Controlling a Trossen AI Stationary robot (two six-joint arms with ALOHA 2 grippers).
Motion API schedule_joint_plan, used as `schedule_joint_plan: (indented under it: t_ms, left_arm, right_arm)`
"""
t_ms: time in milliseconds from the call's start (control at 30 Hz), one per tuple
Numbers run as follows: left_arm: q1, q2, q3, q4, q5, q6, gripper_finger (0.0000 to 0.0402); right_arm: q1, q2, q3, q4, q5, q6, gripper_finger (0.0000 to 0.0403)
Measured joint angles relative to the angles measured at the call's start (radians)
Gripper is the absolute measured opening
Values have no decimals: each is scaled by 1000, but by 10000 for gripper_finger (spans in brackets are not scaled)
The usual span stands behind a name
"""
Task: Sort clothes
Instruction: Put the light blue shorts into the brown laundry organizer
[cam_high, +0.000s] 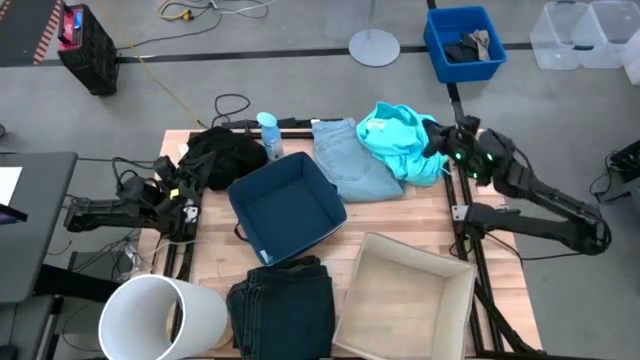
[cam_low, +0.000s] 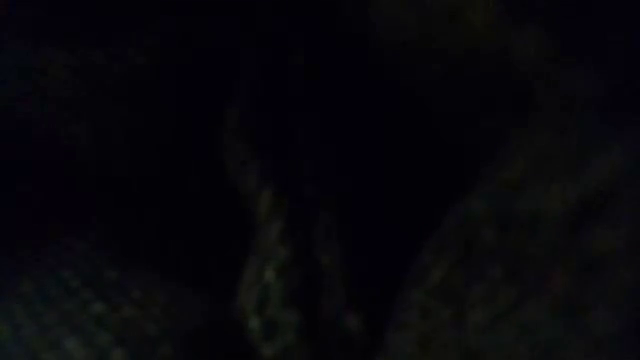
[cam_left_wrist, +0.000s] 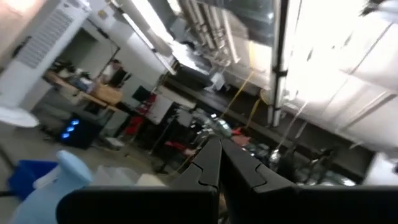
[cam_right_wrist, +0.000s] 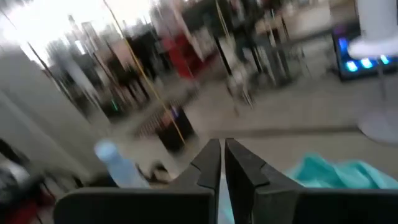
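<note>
The black garment (cam_high: 225, 155) lies heaped at the table's far left. The pale blue jeans (cam_high: 348, 158) lie at the far middle, with the turquoise top (cam_high: 398, 140) bunched partly on their right side. The top also shows in the right wrist view (cam_right_wrist: 336, 174). The dark navy jeans (cam_high: 283, 305) lie folded at the near edge. My left gripper (cam_left_wrist: 215, 148) is shut and empty, at the table's left edge beside the black garment (cam_high: 183, 195). My right gripper (cam_right_wrist: 222, 147) is slightly open and empty, at the turquoise top's right edge (cam_high: 442, 148). The low view is all dark.
A dark teal fabric bin (cam_high: 322, 215) stands open at mid-table. A beige bin (cam_high: 460, 290) stands at the near right and a white cylinder bin (cam_high: 205, 315) stands at the near left. A spray bottle (cam_high: 268, 135) stands at the far edge. A blue crate (cam_high: 435, 40) sits on the floor beyond.
</note>
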Motion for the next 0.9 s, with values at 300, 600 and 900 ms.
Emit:
schedule_joint_plan:
  t_ms: [300,600,900]
  left_arm:
    - [0,110,46,-10,-70,-40,0]
    - [0,130,69,-9,-70,-38,0]
    - [0,129,69,-9,-68,-43,0]
  right_arm:
    - [-132,348,333,-402,-152,-9,63]
    - [-168,702,640,-710,-214,-159,157]
    - [-163,1021,873,-993,-226,-292,246]
